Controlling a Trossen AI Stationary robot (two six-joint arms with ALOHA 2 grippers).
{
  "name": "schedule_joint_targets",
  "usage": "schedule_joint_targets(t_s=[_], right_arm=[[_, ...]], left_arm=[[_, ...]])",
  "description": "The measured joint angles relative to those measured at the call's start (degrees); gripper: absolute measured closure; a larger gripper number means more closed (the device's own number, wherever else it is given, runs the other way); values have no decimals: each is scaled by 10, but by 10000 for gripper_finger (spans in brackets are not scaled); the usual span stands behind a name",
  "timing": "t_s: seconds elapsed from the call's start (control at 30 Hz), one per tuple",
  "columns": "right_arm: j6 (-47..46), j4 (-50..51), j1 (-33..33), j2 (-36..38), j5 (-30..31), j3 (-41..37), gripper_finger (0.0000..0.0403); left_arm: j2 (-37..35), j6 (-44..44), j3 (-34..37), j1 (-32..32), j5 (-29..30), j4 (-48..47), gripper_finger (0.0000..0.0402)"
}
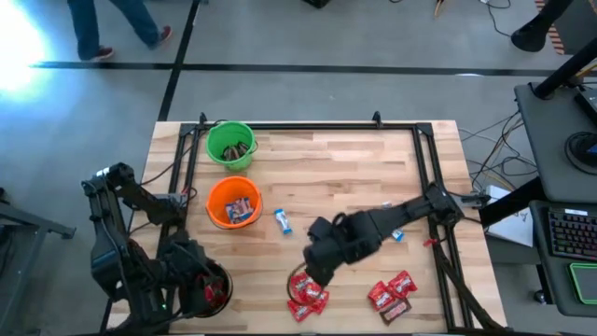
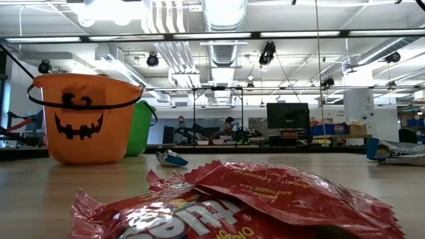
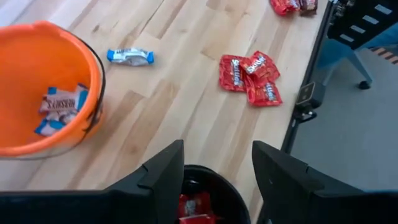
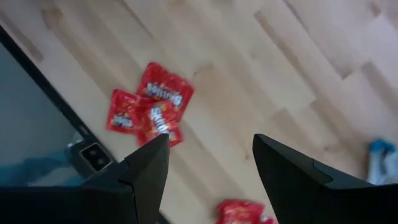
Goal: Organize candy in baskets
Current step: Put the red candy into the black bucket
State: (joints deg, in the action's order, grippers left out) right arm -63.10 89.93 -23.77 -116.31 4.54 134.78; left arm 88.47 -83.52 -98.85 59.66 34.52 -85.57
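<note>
Above the red packets (image 1: 306, 293) the right gripper (image 1: 315, 271) hangs spread — descending onto overlapping wrappers, it could pinch two or skid one off the table edge (image 1: 373, 329) — while the left gripper (image 3: 217, 180) gapes empty over the black bucket (image 3: 205, 202)

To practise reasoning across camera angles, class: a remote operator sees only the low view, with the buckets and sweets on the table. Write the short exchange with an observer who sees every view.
Operator: Is anything inside the orange pumpkin-face plastic bucket?
Observer: Yes. The orange bucket holds several blue-and-white wrapped sweets.
Operator: I only see orange and green buckets. Is there a third?
Observer: Yes. A round black plastic bucket stands directly under the open left claw, with a glossy red wrapper inside it.
</note>
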Motion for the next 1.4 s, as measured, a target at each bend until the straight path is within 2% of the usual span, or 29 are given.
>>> schedule_joint_targets(t_s=[0.4,0.63,0.77,1.03,1.4], right_arm=[[-222,1,-116,0,1,-7,179],[-302,1,-159,0,0,-11,179],[-309,1,-171,0,0,-11,179],[-270,1,-190,0,-13,-11,179],[-197,1,-230,0,-15,-11,179]], left_arm=[[0,68,1,-2,1,-5,230],[0,75,3,-12,1,-18,230],[-1,113,26,-32,0,46,230],[11,205,86,-92,-26,279,238],[94,210,86,-159,-51,417,243]])
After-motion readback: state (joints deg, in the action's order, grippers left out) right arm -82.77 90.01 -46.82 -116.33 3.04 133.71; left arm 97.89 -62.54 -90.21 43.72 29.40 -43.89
